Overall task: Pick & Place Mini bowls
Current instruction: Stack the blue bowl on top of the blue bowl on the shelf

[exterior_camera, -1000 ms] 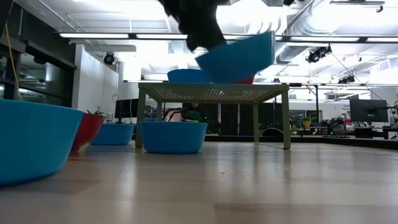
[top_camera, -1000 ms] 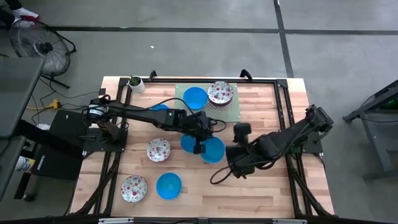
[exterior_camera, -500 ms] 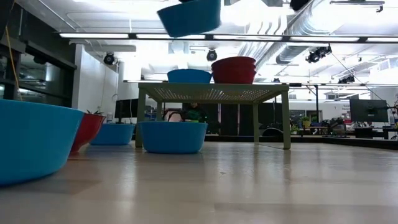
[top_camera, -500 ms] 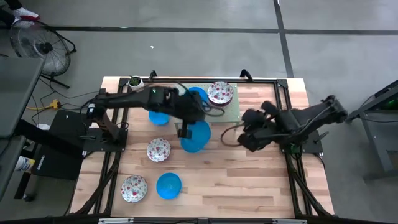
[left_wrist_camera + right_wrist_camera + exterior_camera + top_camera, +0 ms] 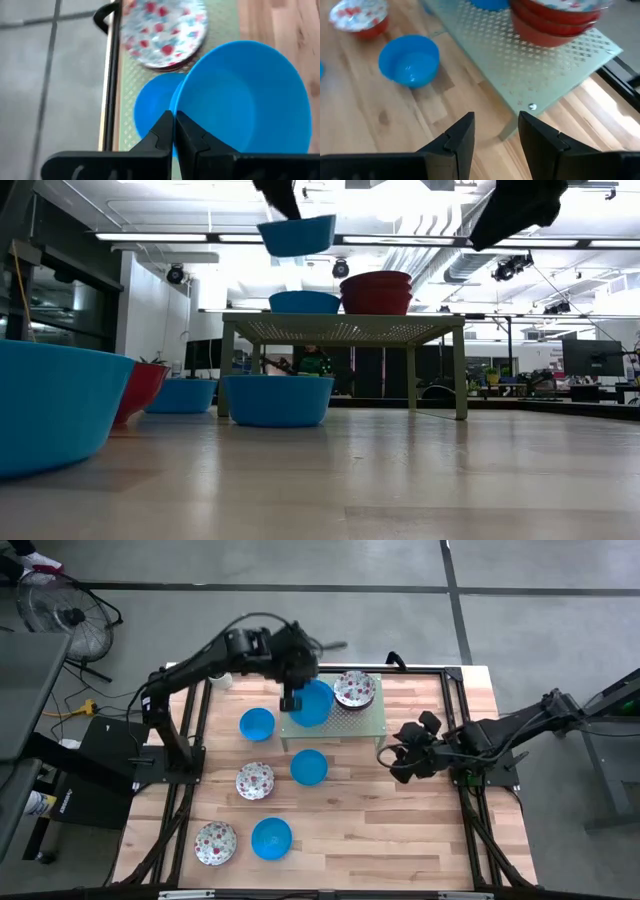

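While my left gripper (image 5: 174,131) pinches a blue bowl (image 5: 245,97) above the green rack (image 5: 365,718), four sit there; five wait on the table (image 5: 420,830). My right gripper (image 5: 495,131) hangs spread.

Two dark, matte-black jointed arms are seen from above, each built of slim tubular links and bulkier joint housings, with black cables looped loosely alongside. The left end effector (image 5: 173,131) is shown with two narrow, tapered black fingers; the right end effector (image 5: 495,131) is shown with broader, angular black fingers.
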Available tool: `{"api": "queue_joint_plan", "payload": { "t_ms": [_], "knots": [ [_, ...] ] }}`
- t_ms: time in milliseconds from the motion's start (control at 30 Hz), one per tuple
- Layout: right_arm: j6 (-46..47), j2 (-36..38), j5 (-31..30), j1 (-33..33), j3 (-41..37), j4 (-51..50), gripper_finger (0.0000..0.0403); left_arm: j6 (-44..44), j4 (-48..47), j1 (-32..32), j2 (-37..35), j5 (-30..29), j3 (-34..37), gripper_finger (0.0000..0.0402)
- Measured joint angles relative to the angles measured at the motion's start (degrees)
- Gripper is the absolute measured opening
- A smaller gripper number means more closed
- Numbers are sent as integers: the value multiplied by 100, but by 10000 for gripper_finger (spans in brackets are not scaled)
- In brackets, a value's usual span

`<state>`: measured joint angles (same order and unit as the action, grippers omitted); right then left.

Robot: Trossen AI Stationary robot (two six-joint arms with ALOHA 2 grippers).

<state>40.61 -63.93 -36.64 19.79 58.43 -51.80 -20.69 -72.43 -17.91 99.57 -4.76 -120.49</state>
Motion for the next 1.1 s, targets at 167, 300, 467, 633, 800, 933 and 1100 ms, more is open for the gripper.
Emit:
{"api": "queue_joint_plan", "payload": {
  "t_ms": [167,300,467,633,800,933,1100],
  "knots": [
    [-635,328,403,-275,-263,58,139,648,68,-746,2,672,0,0],
    [-903,615,653,-775,-368,-123,139,1102,51,-1172,2,1069,105,0],
    [-2005,1048,1171,-1582,-452,-184,139,1617,254,-1443,2,1437,362,0],
    [-2991,1666,1652,-2247,-843,139,139,2060,248,-1512,2,1425,586,0],
    [-3300,2229,2371,-2789,-1236,327,139,2442,379,-1510,2,1327,842,0],
    [-3319,2554,2561,-2984,-1479,347,139,2681,437,-1510,2,1326,1018,0],
    [-3318,2764,2741,-3036,-1610,323,139,2849,648,-1510,3,1322,1237,0]
  ]
}}
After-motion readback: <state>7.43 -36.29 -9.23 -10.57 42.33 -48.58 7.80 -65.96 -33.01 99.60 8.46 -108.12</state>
